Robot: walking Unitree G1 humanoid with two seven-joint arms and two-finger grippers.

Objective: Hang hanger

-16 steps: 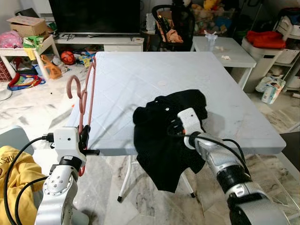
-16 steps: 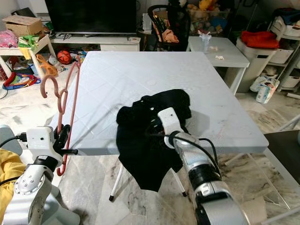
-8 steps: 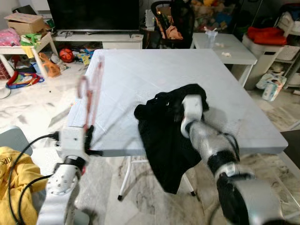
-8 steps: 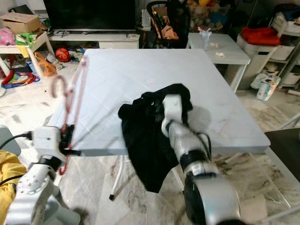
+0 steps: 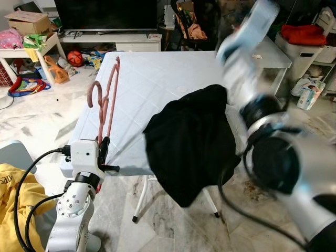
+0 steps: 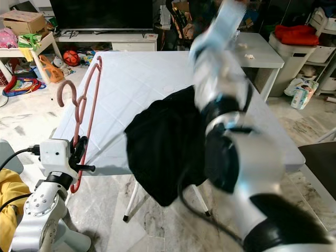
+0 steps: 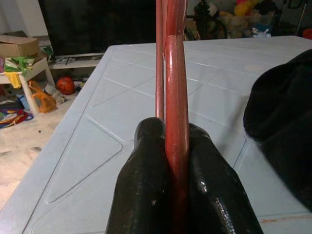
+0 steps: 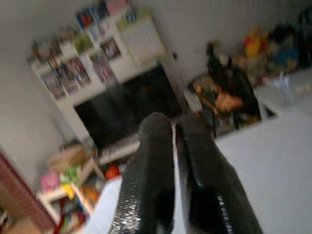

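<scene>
A pink-red hanger (image 5: 105, 100) stands upright at the table's front left corner, hook uppermost. My left gripper (image 5: 103, 152) is shut on its lower bar; in the left wrist view the fingers (image 7: 146, 165) clamp the hanger (image 7: 171, 73). A black garment (image 5: 189, 142) lies on the white table (image 5: 152, 79) and hangs over its front edge. My right arm (image 5: 283, 163) is raised high over the table's right side, blurred. The right wrist view has the right gripper (image 8: 173, 124) shut with nothing in it, pointing at the room's far wall.
A TV stand (image 5: 115, 39) and scattered toys (image 5: 31, 84) are at the back left. A smaller white table (image 5: 273, 52) and a chair (image 5: 191, 26) stand behind. Bins with a red cloth (image 5: 304, 37) are at the right. Yellow fabric (image 5: 16, 205) lies at lower left.
My right arm has swung up off the black garment to high above the table. The garment now lies spread and hangs over the edge. The left gripper still holds the hanger.
</scene>
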